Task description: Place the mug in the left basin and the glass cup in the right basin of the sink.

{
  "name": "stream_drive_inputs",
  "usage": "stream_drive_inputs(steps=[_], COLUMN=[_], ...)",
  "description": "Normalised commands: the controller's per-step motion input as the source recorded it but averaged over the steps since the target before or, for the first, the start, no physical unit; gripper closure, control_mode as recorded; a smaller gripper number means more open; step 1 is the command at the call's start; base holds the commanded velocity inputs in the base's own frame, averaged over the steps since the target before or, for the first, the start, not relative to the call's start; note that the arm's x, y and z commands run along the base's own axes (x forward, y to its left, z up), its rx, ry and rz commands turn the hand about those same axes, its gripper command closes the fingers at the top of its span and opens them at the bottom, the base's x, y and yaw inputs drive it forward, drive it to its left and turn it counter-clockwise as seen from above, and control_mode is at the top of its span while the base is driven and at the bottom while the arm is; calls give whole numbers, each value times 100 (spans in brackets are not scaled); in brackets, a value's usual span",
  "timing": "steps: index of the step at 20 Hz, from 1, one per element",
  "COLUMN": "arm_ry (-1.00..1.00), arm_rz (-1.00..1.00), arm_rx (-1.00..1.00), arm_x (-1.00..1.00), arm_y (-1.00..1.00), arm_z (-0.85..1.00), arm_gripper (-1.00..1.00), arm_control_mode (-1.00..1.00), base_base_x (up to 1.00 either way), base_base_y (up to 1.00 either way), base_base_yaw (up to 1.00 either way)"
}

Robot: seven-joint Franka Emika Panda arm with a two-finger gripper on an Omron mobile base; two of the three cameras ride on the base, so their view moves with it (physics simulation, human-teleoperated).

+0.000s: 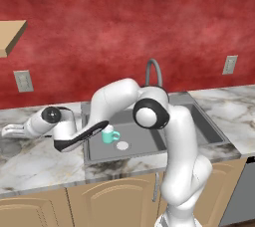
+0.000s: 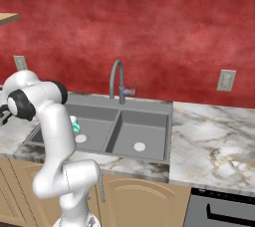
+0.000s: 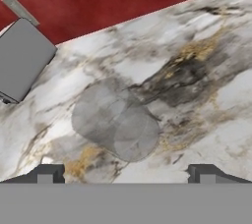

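**Mug in sink, glass cup under spread pincer**

Mug (image 1: 109, 134) sat upright in left basin (image 1: 139, 144) of sink (image 1: 206, 121), just beside the round white drain, handle turned toward the divider. Right basin (image 2: 144, 131) held nothing but its drain. So roughly half done, by the look of it.

Glass cup (image 3: 116, 119) stood on marble tabletop (image 3: 206, 46), well to the left of sink, past its left rim. Seen from nearly straight above in the hand view, rim and base as two overlapping circles. Pincer (image 3: 125, 174) hung above it, spread wide, holding nothing, tips apart on either side and slightly off the cup's centre.

Probably light, stiff, smooth-walled and slippery; likely fragile if squeezed hard or knocked over. No handle, so best taken across the wall, fingers (image 3: 47, 174) on opposite sides below the rim, centred first. Risked tipping if one tip touched early.
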Motion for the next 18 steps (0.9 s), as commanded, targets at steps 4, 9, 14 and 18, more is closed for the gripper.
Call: stream_drive_inputs(steps=[4, 9, 14, 18], arm_ry=[0, 3, 3, 6], arm_rz=[0, 0, 0, 0], arm_rx=[0, 0, 0, 0], arm_x=[12, 23, 26, 23], arm_y=[0, 0, 0, 11], arm_z=[0, 0, 0, -6], arm_gripper=[-100, -100, -100, -100], arm_control_mode=[-100, -100, -100, -100], base_base_x=[0, 0, 0, 0], base_base_y=[0, 0, 0, 0], base_base_yaw=[0, 0, 0, 0])
